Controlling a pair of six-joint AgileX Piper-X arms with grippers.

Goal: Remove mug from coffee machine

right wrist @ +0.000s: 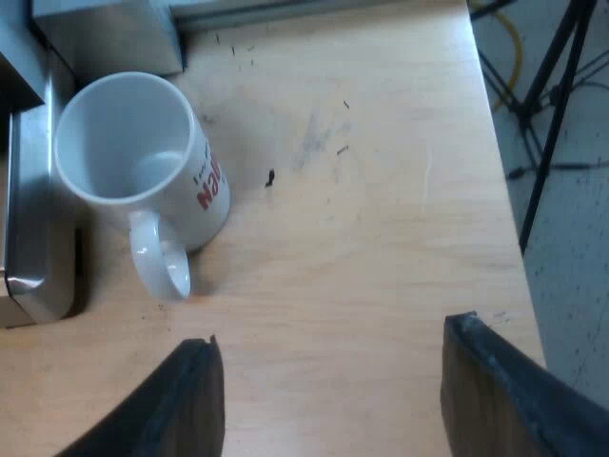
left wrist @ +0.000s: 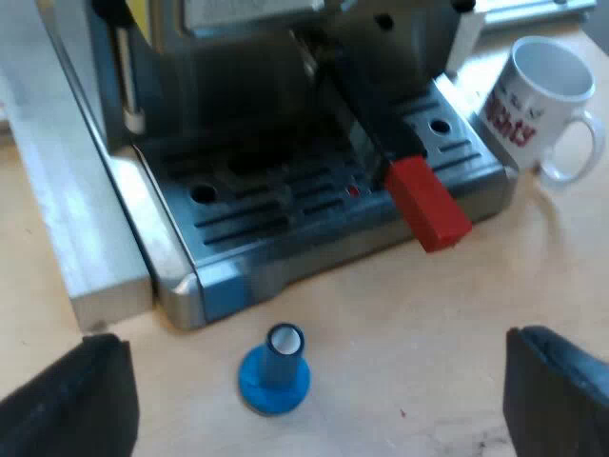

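white ceramic mug (right wrist: 143, 152) with red lettering, upright and empty on the pale wooden table (right wrist: 381, 190), off the machine, just beside the steel corner of the slotted drip tray (right wrist: 38, 238); touching it or barely apart, cannot tell. loop handle turned toward the right gripper (right wrist: 333, 381). black fingers of the right gripper spread wide, holding nothing, over bare wood near the mug and clear of it; mug out beyond one finger, not between the two. from the left wrist, same mug by the tray corner far from the left gripper (left wrist: 319, 395), well apart from it. left gripper's fingers also wide and empty, low before the silver espresso machine (left wrist: 285, 76). small blue tamper (left wrist: 274, 371) standing on the table between those fingers, near the tray's front edge. metal holder's dark handle with red end (left wrist: 428, 205) jutting out over the tray.
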